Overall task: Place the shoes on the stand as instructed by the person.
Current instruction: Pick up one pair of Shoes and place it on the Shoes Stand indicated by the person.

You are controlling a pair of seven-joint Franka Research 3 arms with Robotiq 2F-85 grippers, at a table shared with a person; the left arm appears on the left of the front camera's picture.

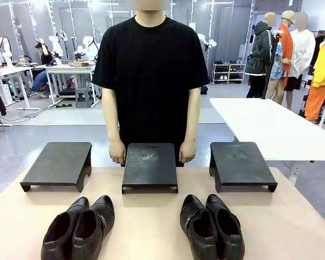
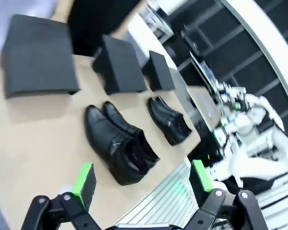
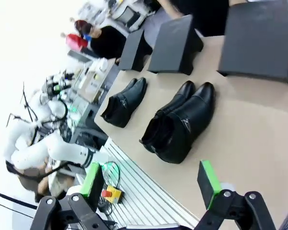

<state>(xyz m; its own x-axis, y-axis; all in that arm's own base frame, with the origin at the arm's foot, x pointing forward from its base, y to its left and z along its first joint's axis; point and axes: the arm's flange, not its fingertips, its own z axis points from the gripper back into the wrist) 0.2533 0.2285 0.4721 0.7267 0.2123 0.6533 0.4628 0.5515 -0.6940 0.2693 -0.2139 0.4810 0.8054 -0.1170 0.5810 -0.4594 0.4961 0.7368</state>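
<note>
Two pairs of black shoes sit on the near part of the counter (image 1: 151,227). The left pair (image 1: 78,227) is near the left side and the right pair (image 1: 211,227) is near the right side. In each pair the two shoes touch side by side. Their toes point to the far side and their open tops face the robot. I think they are set this way so that each arm has a pair close by and can grab it from the heel end.

Three flat black stands are in a row farther back: the left stand (image 1: 58,164), the middle stand (image 1: 150,166) and the right stand (image 1: 241,164). Nothing is on them. They are there for the shoes, so no shoe is in its place yet.

The person (image 1: 150,76) stands at the far side, right behind the middle stand. One hand (image 1: 117,152) hangs at one side of that stand and the other hand (image 1: 187,151) at the other side. Both hang down and neither one points. So I think no stand has been picked yet.

The left end effector (image 2: 142,172) is held up in the air over the near edge of the counter, tilted to look across at the shoes. Its two fingers are wide apart and hold nothing. The right end effector (image 3: 151,178) is held up the same way on its own side. It is wide too, with nothing in it. Both are well apart from the shoes.
</note>
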